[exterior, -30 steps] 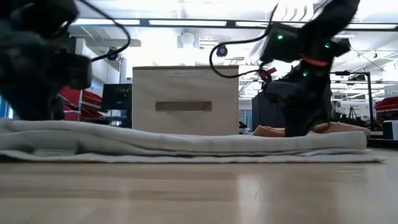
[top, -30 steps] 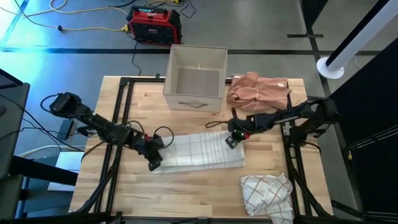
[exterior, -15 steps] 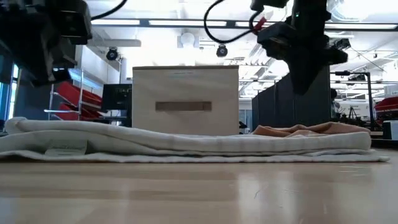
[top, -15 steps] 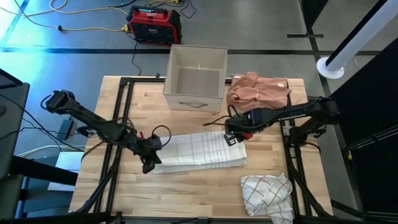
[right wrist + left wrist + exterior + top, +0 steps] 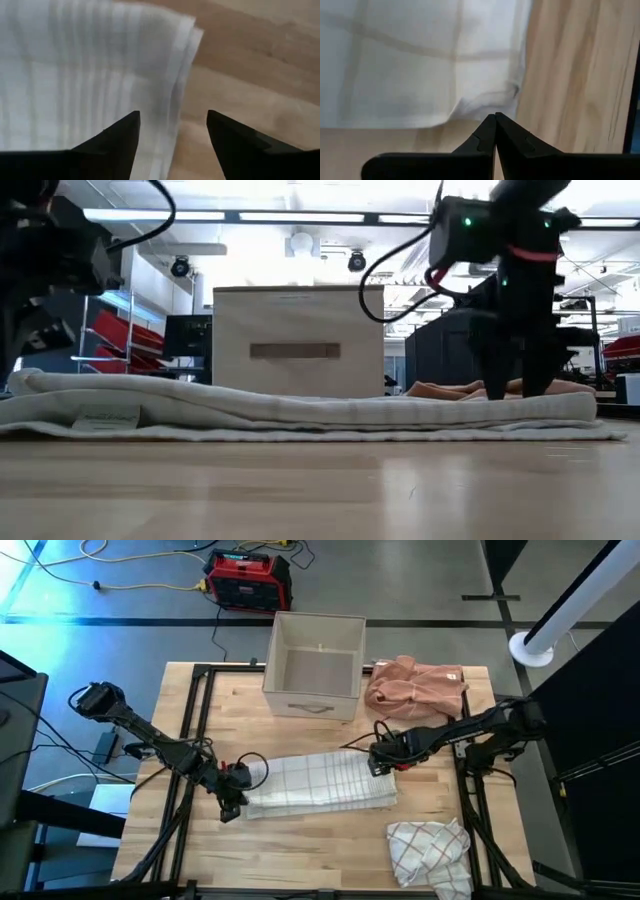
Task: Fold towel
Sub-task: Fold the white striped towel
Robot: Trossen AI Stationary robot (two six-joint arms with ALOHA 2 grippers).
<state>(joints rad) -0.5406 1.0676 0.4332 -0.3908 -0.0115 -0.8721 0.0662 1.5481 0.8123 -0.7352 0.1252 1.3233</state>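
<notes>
Lying flat near the middle of the table (image 5: 300, 840), the towel (image 5: 318, 783) is a folded, pale checked strip whose long axis runs left to right across the table, one short end toward each arm. In the low view it shows as stacked layers, with a small sewn label (image 5: 104, 421) hanging at its front edge near the left end; the print on it is too small to read.

The left gripper (image 5: 229, 808) sits at the towel's left end by the front corner, and its wrist view shows the fingers (image 5: 487, 131) pressed together just off the cloth's edge. The right gripper (image 5: 378, 762) hangs over the towel's right end at the back corner, fingers (image 5: 112, 137) spread wide above the folded edge.

Behind the towel stands a box (image 5: 316, 665), beside it a peach cloth (image 5: 417, 685), and another checked cloth (image 5: 430, 852) lies at the front right corner.
</notes>
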